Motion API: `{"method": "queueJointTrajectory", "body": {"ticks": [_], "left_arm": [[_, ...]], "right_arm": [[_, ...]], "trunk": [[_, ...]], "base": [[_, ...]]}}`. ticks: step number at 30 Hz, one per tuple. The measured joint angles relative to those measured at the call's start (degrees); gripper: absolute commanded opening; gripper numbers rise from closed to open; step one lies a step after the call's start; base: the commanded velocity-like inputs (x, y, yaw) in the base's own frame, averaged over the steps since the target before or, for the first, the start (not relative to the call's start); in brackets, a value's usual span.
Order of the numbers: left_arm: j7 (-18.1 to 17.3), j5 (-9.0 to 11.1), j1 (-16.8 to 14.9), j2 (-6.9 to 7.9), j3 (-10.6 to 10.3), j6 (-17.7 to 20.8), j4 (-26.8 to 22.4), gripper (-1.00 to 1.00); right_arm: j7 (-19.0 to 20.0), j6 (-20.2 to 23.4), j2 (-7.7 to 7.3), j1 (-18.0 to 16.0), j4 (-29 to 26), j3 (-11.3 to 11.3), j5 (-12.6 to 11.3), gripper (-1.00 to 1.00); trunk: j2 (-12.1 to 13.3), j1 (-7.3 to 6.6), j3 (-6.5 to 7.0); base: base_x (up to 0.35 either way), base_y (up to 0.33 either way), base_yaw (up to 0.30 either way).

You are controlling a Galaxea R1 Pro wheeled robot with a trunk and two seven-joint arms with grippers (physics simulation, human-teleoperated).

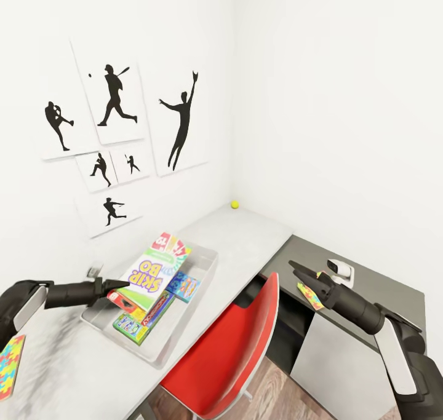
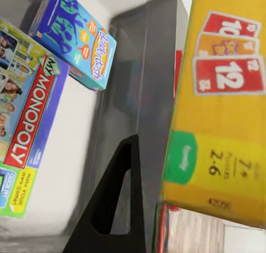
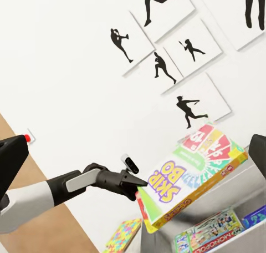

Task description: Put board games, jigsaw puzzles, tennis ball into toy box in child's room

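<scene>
My left gripper (image 1: 117, 285) is pinching the Skip-Bo box (image 1: 154, 272), tilting over the bin (image 1: 206, 266); it could be snagging the wall. My right gripper (image 1: 301, 272) is open and empty.

Red chair (image 1: 227, 352) at desk; athlete silhouette prints (image 1: 117, 103) on wall.

Head view: high, facing down toward room corner at 12 o'clock. Left wrist: close inside toy box (image 2: 138, 59). Right wrist: farther back. All share Skip-Bo box (image 1: 151, 273).

Skip-Bo box (image 1: 151, 277): "SKIP BO", cards "12", "10", "2-6", "7+". Green-edged box (image 2: 25, 136): "MY MONOPOLY". Blue box (image 2: 75, 36): "Balderdash". Some other print is too small to read.
</scene>
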Motion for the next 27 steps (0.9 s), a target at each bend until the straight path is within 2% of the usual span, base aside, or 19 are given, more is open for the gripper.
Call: {"method": "queueJointTrajectory", "body": {"ticks": [7,14,27], "left_arm": [[2.2,-0.4,0.0,-0.43,-0.3,-0.3,1.3,-1.00],[2.5,-4.3,0.0,-1.41,-0.3,-0.8,1.5,-1.00],[2.5,-4.8,0.0,-2.16,-0.3,-1.5,1.5,-1.00]], "right_arm": [[0.1,0.2,-0.03,0.0,0.0,0.0,-0.1,1.00],[0.1,0.3,-0.03,0.0,0.1,0.0,-0.1,1.00],[0.1,0.2,-0.03,0.0,0.1,0.0,-0.1,1.00]], "trunk": [[0.0,0.00,-0.14],[0.0,0.01,-0.73],[0.0,0.01,-1.95]], "base": [[0.000,0.000,0.000],[0.000,0.000,0.000],[0.000,0.000,0.000]]}}
